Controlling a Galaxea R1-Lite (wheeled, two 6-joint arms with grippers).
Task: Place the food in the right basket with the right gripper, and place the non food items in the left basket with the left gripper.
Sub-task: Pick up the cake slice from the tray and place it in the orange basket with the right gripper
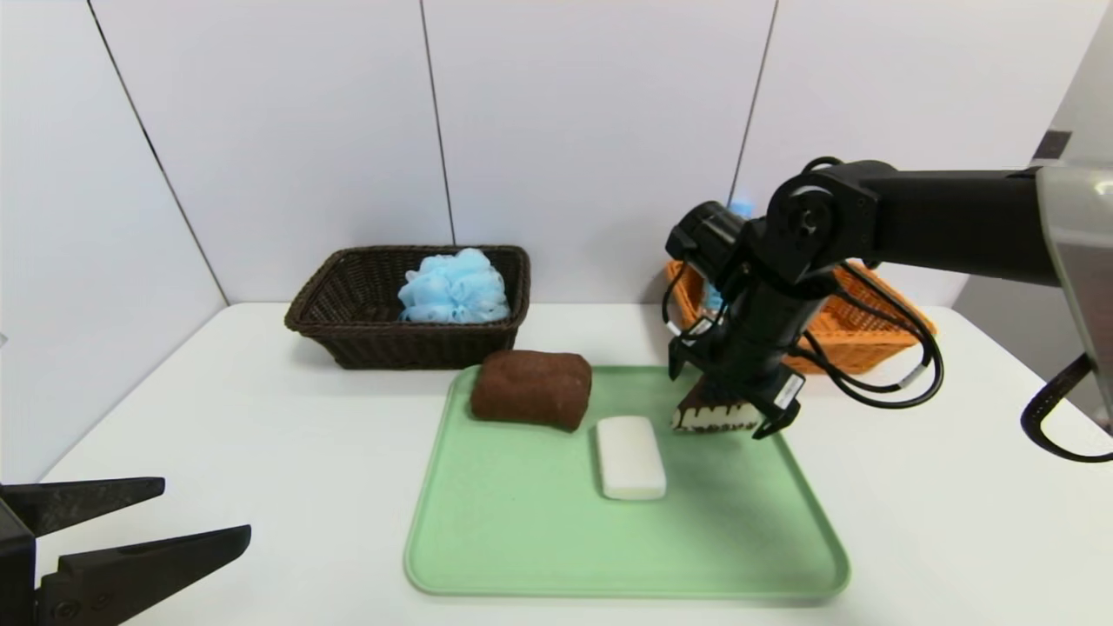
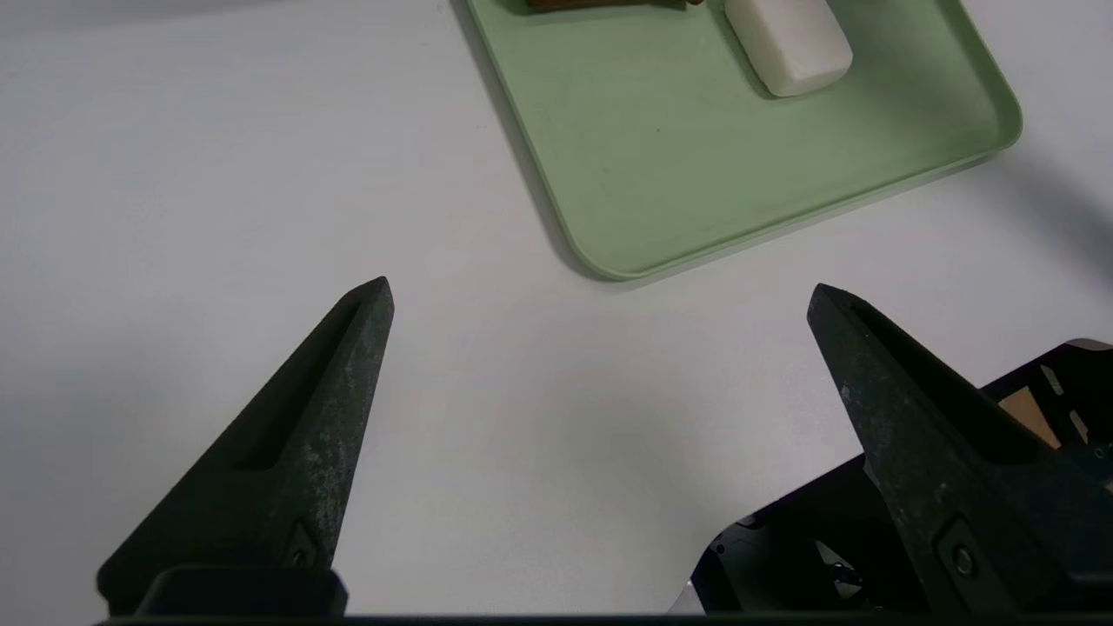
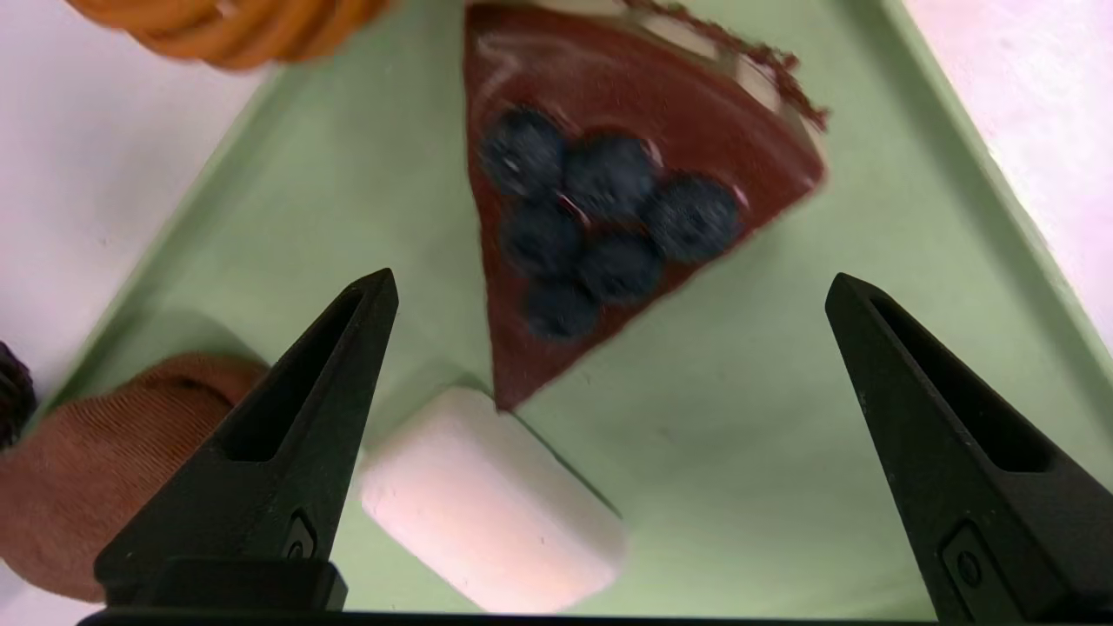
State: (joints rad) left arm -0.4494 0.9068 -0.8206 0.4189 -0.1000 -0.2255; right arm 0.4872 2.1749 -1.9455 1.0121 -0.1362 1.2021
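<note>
- White desk, pale walls: pouf already in left basket.
- Towel, soap, cake remain on tray.
- My right tool gapes wide over cake; left tool wide, idle.

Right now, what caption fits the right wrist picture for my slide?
Open right claw hovering over the blueberry cake slice on the green tray, beside the soap.

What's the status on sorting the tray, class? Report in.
Right gripper open, over cake. Left gripper open, parked over table. Soap lies at cake's tip. Towel waits on tray.
</note>
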